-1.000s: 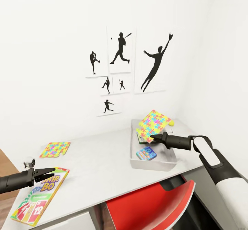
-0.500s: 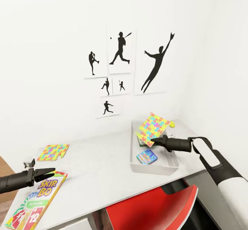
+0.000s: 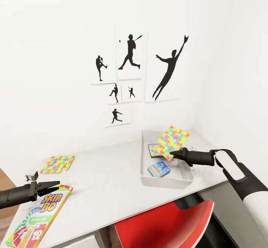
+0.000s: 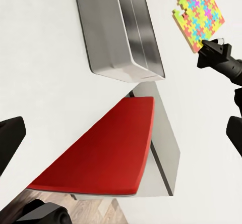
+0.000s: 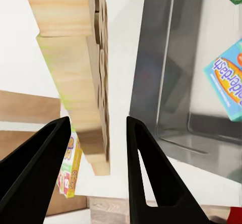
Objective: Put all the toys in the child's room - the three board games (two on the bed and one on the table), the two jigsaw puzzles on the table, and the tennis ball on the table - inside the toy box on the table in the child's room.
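The grey toy box [image 3: 165, 176] stands on the white table [image 3: 111, 181]. In it lie a light blue board game [image 3: 159, 168] and a dark green one [image 3: 153, 150]. One jigsaw puzzle [image 3: 173, 137] tilts over the box's far side, its wooden edge held between my right gripper's [image 3: 173, 153] fingers. The other jigsaw puzzle [image 3: 57, 164] lies flat at the table's left. My left gripper [image 3: 50, 184] hovers open above a Skip-Bo board game [image 3: 39, 212] at the table's front left corner. The tennis ball is hidden.
A red chair [image 3: 163, 222] is pushed in under the table's front edge, below the toy box [image 4: 121, 32]. Black baseball silhouettes [image 3: 130, 52] hang on the white wall behind. Wood floor [image 3: 4, 173] shows left of the table.
My right gripper still holds the jigsaw puzzle and has carried it a little to the right. The puzzle has tipped flatter and lower over the box. The left arm holds still.
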Controlling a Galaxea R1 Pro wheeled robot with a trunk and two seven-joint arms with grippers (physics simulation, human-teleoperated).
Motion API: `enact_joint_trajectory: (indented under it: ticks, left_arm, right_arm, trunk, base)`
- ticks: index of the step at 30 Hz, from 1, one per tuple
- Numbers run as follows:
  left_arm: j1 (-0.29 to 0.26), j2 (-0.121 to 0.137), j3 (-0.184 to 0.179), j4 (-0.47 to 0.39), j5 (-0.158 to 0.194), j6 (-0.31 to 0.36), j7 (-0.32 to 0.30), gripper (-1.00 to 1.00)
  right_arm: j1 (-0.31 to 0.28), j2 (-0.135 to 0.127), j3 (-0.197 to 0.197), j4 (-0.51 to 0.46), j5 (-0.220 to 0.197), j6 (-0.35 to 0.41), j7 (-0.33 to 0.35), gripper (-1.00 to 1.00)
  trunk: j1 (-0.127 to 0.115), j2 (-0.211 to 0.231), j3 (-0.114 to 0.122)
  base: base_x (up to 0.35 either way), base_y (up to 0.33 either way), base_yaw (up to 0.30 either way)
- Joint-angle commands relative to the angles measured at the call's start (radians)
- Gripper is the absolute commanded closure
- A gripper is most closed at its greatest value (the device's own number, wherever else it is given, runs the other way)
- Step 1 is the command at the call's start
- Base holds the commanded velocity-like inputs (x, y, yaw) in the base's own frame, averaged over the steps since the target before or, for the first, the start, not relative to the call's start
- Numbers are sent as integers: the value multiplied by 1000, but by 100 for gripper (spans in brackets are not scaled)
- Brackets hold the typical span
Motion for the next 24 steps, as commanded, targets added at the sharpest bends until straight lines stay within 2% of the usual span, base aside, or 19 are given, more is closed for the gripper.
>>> enact_joint_trajectory:
  ticks: [1,24]
  left_arm:
    - [-1,1,0,0,-1,10,-4,-100]
    - [-1,2,1,0,-1,11,-4,-100]
  right_arm:
    - [-1,-2,2,0,8,1,10,100]
    - [7,-5,0,-5,5,1,10,100]
  trunk:
    - [1,-2,-2]
    - [1,-2,-2]
  base:
    - [0,0,0]
    - [19,0,0]
